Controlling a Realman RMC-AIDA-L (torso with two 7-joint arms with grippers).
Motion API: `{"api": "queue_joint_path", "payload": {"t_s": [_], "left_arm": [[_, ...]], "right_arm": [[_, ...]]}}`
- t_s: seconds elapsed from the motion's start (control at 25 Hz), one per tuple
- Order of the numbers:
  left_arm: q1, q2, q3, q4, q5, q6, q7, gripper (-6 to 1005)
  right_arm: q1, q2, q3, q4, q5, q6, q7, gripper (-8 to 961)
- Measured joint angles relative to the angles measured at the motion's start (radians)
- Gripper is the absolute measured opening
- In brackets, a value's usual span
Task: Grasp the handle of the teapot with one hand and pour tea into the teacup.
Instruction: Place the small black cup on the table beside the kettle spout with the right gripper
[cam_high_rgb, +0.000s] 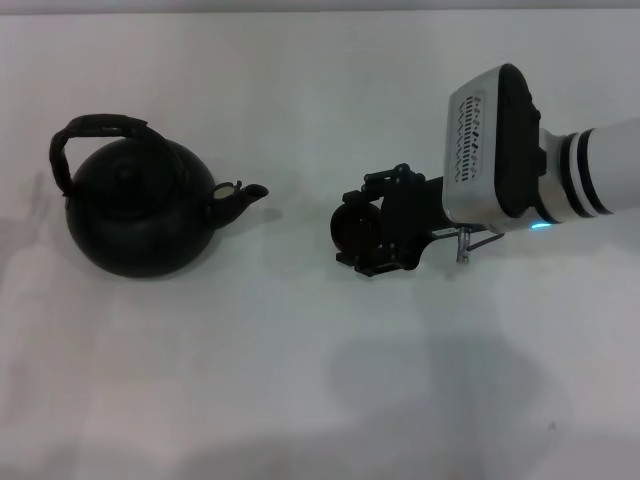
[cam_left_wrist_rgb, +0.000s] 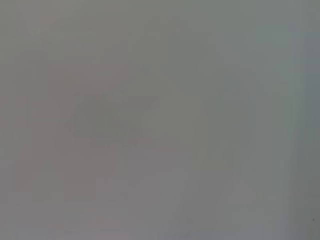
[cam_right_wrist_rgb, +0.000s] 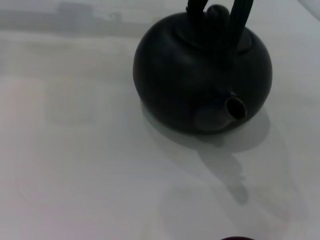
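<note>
Right gripper (cam_high_rgb: 362, 233): reaches in from the right side in the head view, on a white arm (cam_high_rgb: 600, 170) with black bands. Black fingers sit around the cup (cam_high_rgb: 352, 228), one finger on the far side, one on the near side. Cup is between them and looks pinched, though actual contact at the pads cannot be resolved. Cup is dark, round, small, seen partly behind the finger frame.

Pot (cam_high_rgb: 140, 205): left of the gripper, well apart from it, standing upright on the white table (cam_high_rgb: 300, 380). Spout (cam_high_rgb: 243, 196) points right, toward the cup; a clear gap of bare table lies between spout tip and cup. Handle (cam_high_rgb: 90, 135) arches over the top of the pot and is untouched, with no finger near it.

Right wrist view: pot fills the upper middle, spout mouth facing the camera, handle rising out of frame past the lid knob (cam_right_wrist_rgb: 217, 11). A dark sliver at the picture's edge may be the cup rim; cannot tell.

Left wrist view: plain grey field only. Left gripper does not appear in any view.
</note>
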Motion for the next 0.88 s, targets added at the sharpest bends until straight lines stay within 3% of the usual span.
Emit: {"api": "queue_joint_path", "payload": {"t_s": [0.88], "left_arm": [[-0.001, 0.000, 0.000, 0.000, 0.000, 0.002, 0.003, 830]], "right_arm": [[0.010, -0.003, -0.006, 0.069, 0.029, -0.046, -0.007, 742]]}}
